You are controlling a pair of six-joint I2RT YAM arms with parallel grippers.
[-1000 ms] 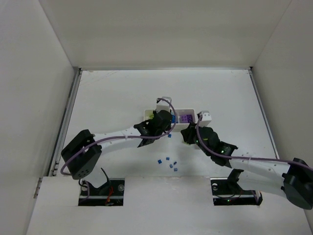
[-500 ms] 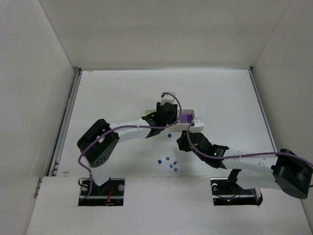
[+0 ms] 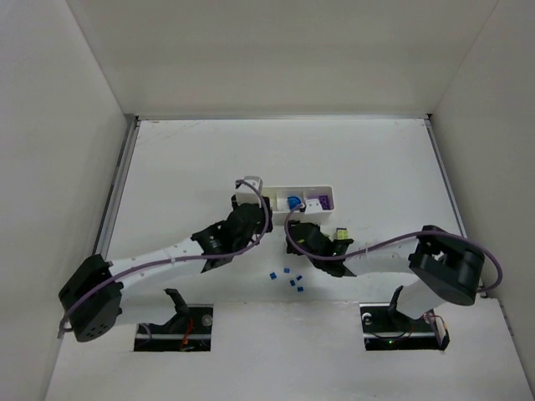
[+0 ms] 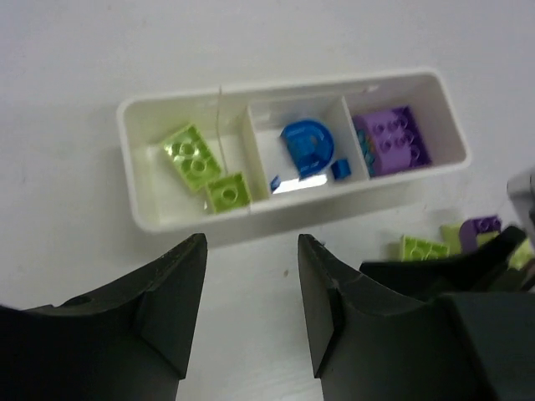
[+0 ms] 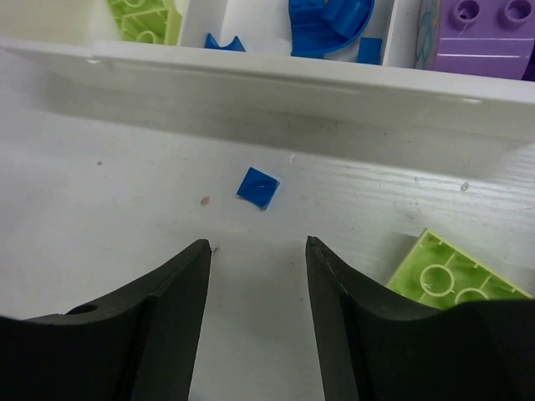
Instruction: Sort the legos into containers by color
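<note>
The white tray (image 3: 333,200) lies mid-table. In the left wrist view its left compartment (image 4: 138,167) holds two lime bricks (image 4: 194,154), the middle one the round blue piece (image 4: 308,146) with tiny blue bits, the right one a purple brick (image 4: 393,140). My left gripper (image 4: 251,251) is open and empty, just short of the tray's near wall; in the top view it (image 3: 253,219) covers the tray's left end. My right gripper (image 5: 257,251) is open and empty, with a tiny blue bit (image 5: 257,187) on the table just ahead of its fingertips; in the top view it (image 3: 294,234) is below the tray.
A loose lime brick (image 5: 451,276) lies right of the right gripper, and it shows beside a small purple brick (image 4: 481,225) in the left wrist view. Several tiny blue bits (image 3: 288,277) lie on the table nearer the bases. White walls enclose the table.
My left gripper has pulled back from over the tray to its near left, uncovering the middle compartment. My right gripper has moved left, to in front of the tray's near wall.
</note>
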